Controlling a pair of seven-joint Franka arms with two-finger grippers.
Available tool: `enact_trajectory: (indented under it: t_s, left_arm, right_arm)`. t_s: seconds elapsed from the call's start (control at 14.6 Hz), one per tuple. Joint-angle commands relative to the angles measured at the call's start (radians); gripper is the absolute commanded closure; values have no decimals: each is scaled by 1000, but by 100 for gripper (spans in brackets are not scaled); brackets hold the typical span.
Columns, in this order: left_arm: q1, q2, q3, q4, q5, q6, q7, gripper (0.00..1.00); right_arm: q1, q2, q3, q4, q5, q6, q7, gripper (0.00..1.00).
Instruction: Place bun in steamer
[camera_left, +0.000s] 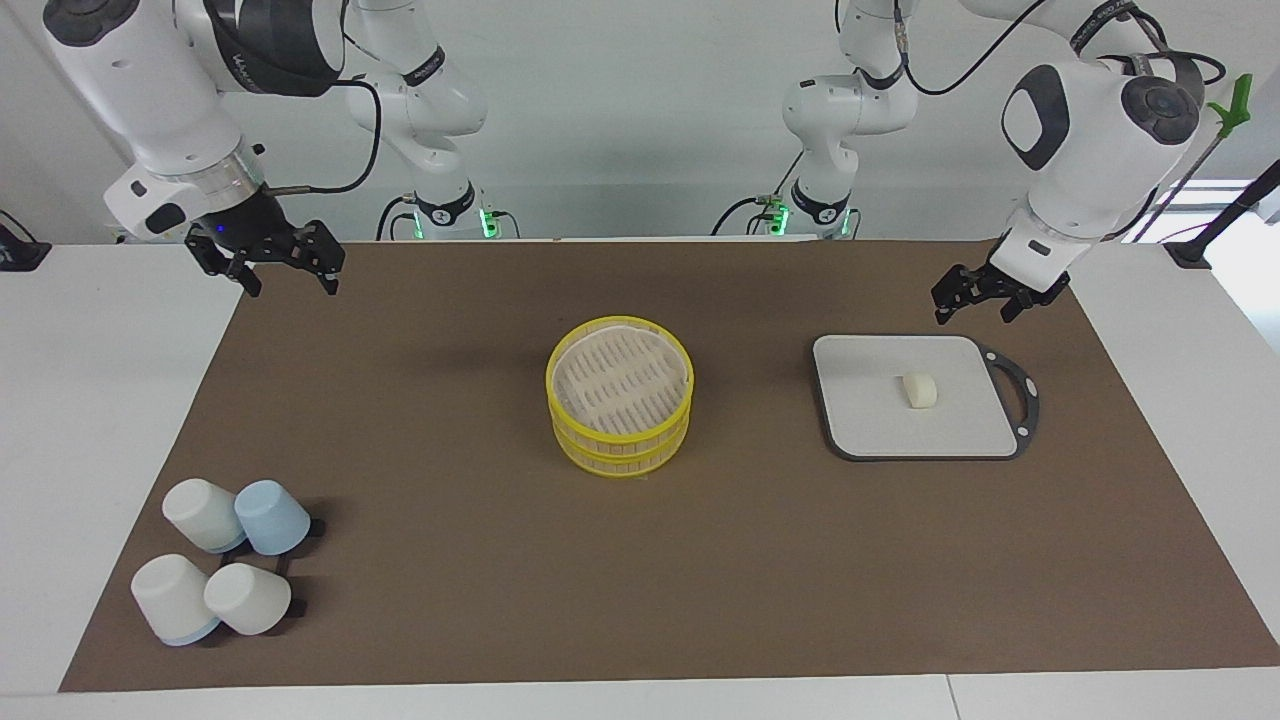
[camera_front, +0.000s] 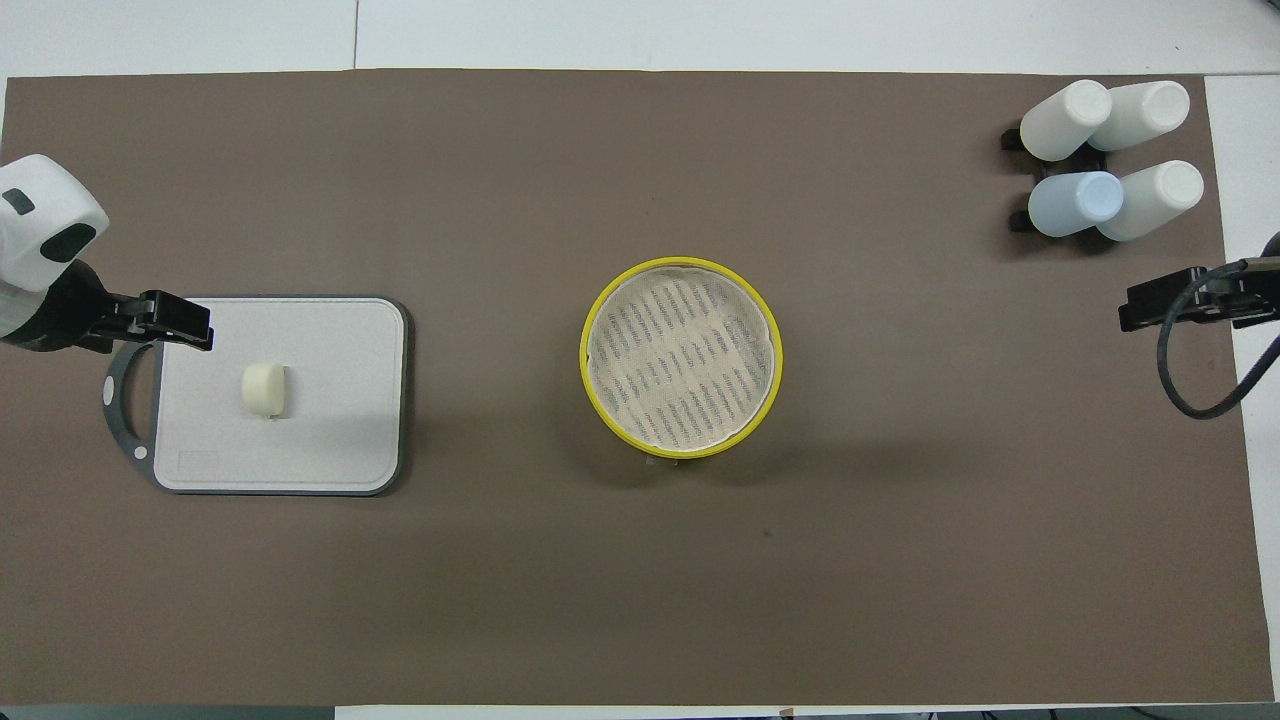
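- The bun (camera_left: 921, 390) (camera_front: 265, 389), a small cream-white lump, lies near the middle of the grey board (camera_left: 870, 420) (camera_front: 330, 440) toward the left arm's end of the table, untouched by either gripper.
- The steamer (camera_left: 620, 445) (camera_front: 592, 320), two yellow-rimmed tiers stacked one on the other, stands at the centre of the brown mat (camera_left: 450, 400) (camera_front: 900, 500); its top tier holds only what appears to be a pale liner over the slatted floor.
- The left gripper (camera_left: 978, 302) (camera_front: 170, 325) hangs over the board's handle edge, fingers spread, holding nothing.
- The right gripper (camera_left: 290, 280) (camera_front: 1165, 305) waits raised over the mat's edge at the right arm's end, fingers spread and empty.
- Four cups (camera_left: 222, 570) (camera_front: 1105, 160), three white and one blue, rest tilted on a dark rack, farther from the robots than the steamer, at the right arm's end.
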Motion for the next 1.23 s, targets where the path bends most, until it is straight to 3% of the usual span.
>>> enact_trajectory:
  t_s: [0.0,0.34,0.75,0.89,1.16]
  left_arm:
    - [0,-7,2,2,7,-3,0,0]
    - [-1,-7,2,2,7,-3,0,0]
    - [20,-27,2,-27,7,-46,-63,0]
    - [20,-41,2,-58,9,-27,-118,0]
    - [28,-51,2,-157,9,87,-112,0]
  right_arm:
    - [-12,-1,10,-6,-7,4,-13,0]
    - [-12,-6,10,-17,-9,-5,-21,0]
    - [80,-9,25,-58,4,53,73,0]
    - [208,21,24,-71,4,108,195,0]
    - [448,208,24,30,7,211,565,0]
